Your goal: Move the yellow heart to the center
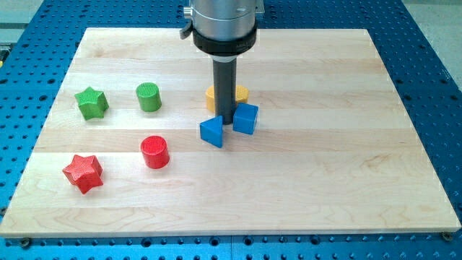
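Just above frame center: my tip [227,123] down between blue triangular block [211,131] and blue cube [245,118], bare rod, nothing clamped. Yellow heart [243,93] and another yellow block half hidden behind it. Risk: pushing drags blues along, heart slips sideways.

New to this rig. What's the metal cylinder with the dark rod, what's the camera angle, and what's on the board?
That is the end of a robot arm. It has no grasping tool, only a straight dark rod; my tip slides on the wooden board and pushes blocks. Nothing is held.

There is one camera, looking down at the board at a slant; its mounting is not on record.

My tip sits between the blue triangular block and the blue cube. Two yellow blocks, partly hidden behind the rod, lie just toward the view's top. At the view's left are a green star, green cylinder, red cylinder and red star.
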Robot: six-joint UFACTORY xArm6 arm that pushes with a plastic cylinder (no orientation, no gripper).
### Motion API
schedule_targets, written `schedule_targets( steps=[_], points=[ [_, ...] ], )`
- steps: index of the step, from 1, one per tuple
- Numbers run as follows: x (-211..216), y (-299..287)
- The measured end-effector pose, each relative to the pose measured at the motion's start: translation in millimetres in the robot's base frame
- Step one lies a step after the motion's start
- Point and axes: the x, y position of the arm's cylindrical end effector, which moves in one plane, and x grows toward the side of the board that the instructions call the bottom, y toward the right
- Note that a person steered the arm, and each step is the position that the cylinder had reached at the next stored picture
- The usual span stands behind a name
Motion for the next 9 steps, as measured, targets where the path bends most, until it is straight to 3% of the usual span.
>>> schedule_targets(
  steps=[1,3,4,5,7,8,9],
  points=[
    [-32,0],
    [-46,-35],
    [-84,-11],
    [-126,-26],
    [-102,-99],
    [-77,-86],
    [-79,-80]
  ],
)
